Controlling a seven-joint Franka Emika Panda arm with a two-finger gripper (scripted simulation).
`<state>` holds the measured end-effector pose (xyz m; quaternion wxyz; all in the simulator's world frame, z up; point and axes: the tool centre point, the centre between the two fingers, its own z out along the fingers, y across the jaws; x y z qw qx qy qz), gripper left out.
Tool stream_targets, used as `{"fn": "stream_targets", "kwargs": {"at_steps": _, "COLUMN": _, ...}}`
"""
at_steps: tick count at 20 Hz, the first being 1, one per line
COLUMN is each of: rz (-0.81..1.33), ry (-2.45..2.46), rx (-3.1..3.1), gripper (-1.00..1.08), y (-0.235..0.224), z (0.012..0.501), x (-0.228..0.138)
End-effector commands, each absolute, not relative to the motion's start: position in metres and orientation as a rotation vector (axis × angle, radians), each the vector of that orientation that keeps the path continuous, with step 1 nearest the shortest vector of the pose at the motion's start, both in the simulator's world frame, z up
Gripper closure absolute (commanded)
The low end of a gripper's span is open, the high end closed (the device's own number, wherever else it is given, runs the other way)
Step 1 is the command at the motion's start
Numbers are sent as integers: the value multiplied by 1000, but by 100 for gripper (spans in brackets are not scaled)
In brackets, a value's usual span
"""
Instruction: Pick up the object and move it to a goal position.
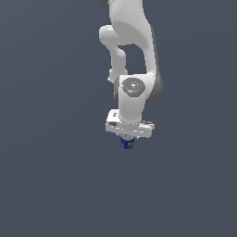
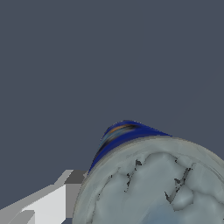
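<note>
The object, a small blue can with a silvery-grey top, sticks out just below the white hand in the exterior view. My gripper is shut on the can, and its fingers are mostly hidden by the hand. In the wrist view the can fills the near corner, very close to the camera, with its crinkled grey top facing it and the blue side wall behind. One white finger presses against the can's side. The other finger is out of view.
The surroundings are a uniform dark grey-blue surface with no other objects, edges or goal marker showing. The white arm rises above the hand toward the top of the exterior view.
</note>
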<state>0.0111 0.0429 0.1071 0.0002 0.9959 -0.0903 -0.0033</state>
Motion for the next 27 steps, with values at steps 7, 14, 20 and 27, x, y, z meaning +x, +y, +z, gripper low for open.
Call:
{"fn": "stream_targets", "kwargs": {"at_steps": 7, "rz": -1, "ry": -287, "rx": 3130, "gripper": 108, "y": -39, "z": 168, "x": -16}}
{"fn": "stream_targets", "kwargs": {"at_steps": 14, "rz": -1, "ry": -288, "rx": 3131, "gripper": 108, "y": -105, "z": 217, "x": -37}}
{"fn": "stream_targets", "kwargs": {"at_steps": 20, "rz": 0, "ry": -287, "rx": 3130, "gripper": 108, "y": -145, "z": 246, "x": -49}}
{"fn": "stream_targets", "kwargs": {"at_steps": 27, "rz": 0, "ry": -287, "rx": 3129, "gripper": 108, "y": -159, "z": 255, "x": -50}}
